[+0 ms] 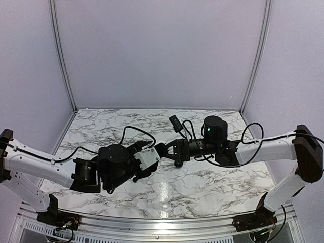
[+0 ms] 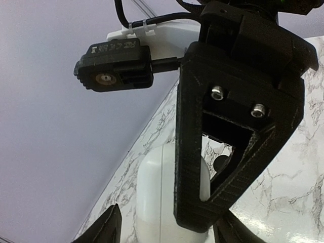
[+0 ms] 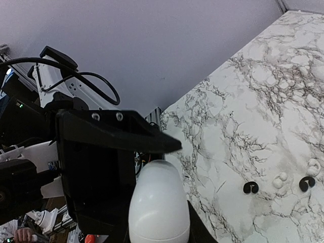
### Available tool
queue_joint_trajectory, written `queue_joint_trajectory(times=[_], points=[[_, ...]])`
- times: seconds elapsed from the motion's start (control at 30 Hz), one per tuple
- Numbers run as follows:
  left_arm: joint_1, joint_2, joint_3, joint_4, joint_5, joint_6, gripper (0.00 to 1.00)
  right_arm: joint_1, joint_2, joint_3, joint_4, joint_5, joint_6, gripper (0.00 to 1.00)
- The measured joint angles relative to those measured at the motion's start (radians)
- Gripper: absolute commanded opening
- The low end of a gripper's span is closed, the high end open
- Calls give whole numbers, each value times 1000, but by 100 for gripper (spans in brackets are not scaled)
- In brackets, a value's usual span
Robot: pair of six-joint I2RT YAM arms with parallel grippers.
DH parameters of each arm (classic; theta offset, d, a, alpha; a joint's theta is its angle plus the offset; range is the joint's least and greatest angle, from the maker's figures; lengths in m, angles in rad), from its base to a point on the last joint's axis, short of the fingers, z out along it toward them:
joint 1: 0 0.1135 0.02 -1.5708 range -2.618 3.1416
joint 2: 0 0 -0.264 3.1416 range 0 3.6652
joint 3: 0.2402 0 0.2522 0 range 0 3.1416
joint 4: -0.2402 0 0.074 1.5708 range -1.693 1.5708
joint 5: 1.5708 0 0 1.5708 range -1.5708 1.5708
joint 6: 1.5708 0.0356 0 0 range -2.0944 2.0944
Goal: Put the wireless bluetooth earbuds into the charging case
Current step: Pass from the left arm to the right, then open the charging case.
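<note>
A white egg-shaped charging case (image 3: 158, 207) with a fine seam is held above the marble table, and my right gripper (image 3: 157, 234) is shut on it. My left gripper (image 2: 169, 230) stands open around the same case (image 2: 157, 192), with a gap showing beside its left finger (image 2: 107, 227). One black finger of the right gripper crosses over the case in the left wrist view. The two grippers meet over the table's middle (image 1: 162, 152). On the table lie two tiny earbuds, each a black curled piece (image 3: 250, 188) (image 3: 306, 183) next to a small white rounded part (image 3: 279, 179).
The marble tabletop (image 1: 202, 182) is walled by pale panels behind and at both sides. The right wrist camera (image 2: 114, 67) and its cable hang close above the left gripper. Black cables loop over the table behind the arms (image 1: 136, 130).
</note>
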Motion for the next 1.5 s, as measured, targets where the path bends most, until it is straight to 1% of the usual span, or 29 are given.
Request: queue_joint_trajectory(times=[0.1, 0.13, 0.17, 0.27, 0.4, 0.5, 0.63, 0.7, 0.8, 0.97, 1.1, 1.27, 1.5], points=[[-3, -3, 0, 10, -7, -12, 94, 1, -1, 0, -7, -2, -14, 8], [-4, -7, -2, 11, -10, -19, 98, 1, -2, 0, -12, -2, -23, 8], [-6, -14, -5, 10, -8, -20, 99, 1, -3, 0, -17, -2, -29, 8], [-11, -76, -38, -1, 16, -60, 99, 1, -16, 0, -32, 0, -61, 8], [-11, -201, -71, -51, 88, -132, 99, 1, -42, 0, -54, 2, -123, 7], [-10, -285, -81, -87, 141, -209, 99, 0, -62, 3, -97, 6, -200, 7], [-1, -357, -89, -135, 166, -316, 99, -1, -85, 13, -171, 14, -311, 7], [11, -382, -89, -167, 191, -367, 99, -2, -99, 13, -200, 14, -359, 6], [63, -408, -79, -246, 291, -441, 99, -2, -123, 13, -236, 11, -424, 4], [155, -393, -34, -333, 507, -516, 99, -1, -150, 13, -276, -3, -494, 3], [172, -338, 12, -354, 605, -545, 99, 1, -151, 20, -311, -16, -522, 2], [177, -260, 55, -365, 658, -559, 99, 2, -151, 28, -324, -28, -537, 1], [208, -178, 90, -379, 671, -577, 99, 8, -151, 28, -335, -43, -544, 0]])
